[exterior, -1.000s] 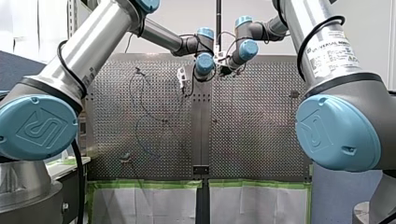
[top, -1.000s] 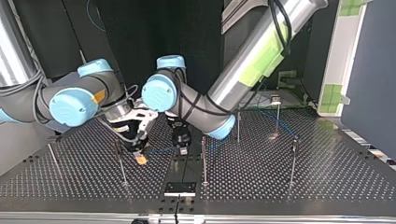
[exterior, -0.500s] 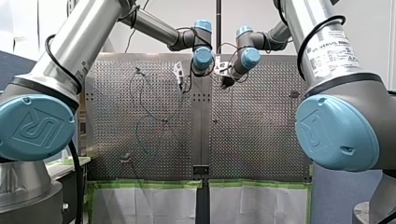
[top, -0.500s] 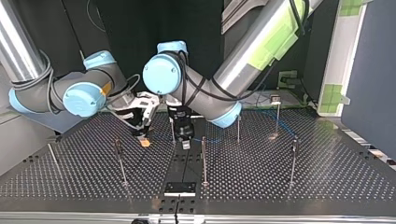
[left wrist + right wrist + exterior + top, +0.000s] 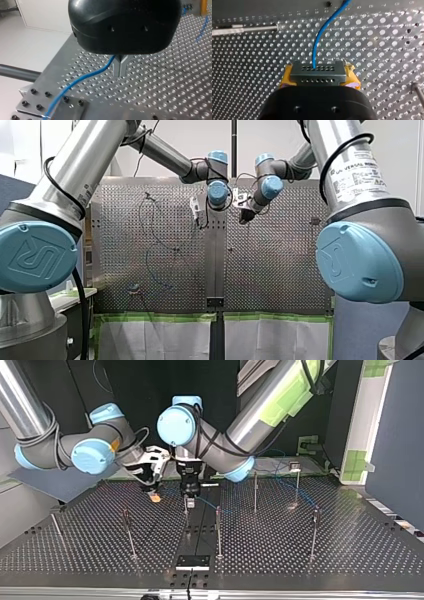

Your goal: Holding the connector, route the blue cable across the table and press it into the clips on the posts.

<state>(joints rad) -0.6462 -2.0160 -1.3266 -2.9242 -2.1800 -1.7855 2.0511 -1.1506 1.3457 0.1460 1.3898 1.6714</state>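
While the connector sits pinched between the yellow pads of the right gripper, treat it as the fixed end of the run. It hangs over the table, near the far edge in the top view and just left of the middle. The cable leaves the connector's face and leads to the left gripper close beside it. That gripper's metal fingers are pressed together, with the cable entering between them.

Step in hand, as judged: lay the cable onto a nearby post.

- Hold the connector level. Do not let it twist in the pads.
- Apply light tension between the two grippers so that no slack loop forms.
- Align the cable above the clip mouth, then press straight down.
- Avoid side load. The posts look slender and may bend.

Count: one connector, one cable, two grippers. Six posts stand clear in the top view, and a seventh may be hidden at the left gripper. Clips are too small to count.
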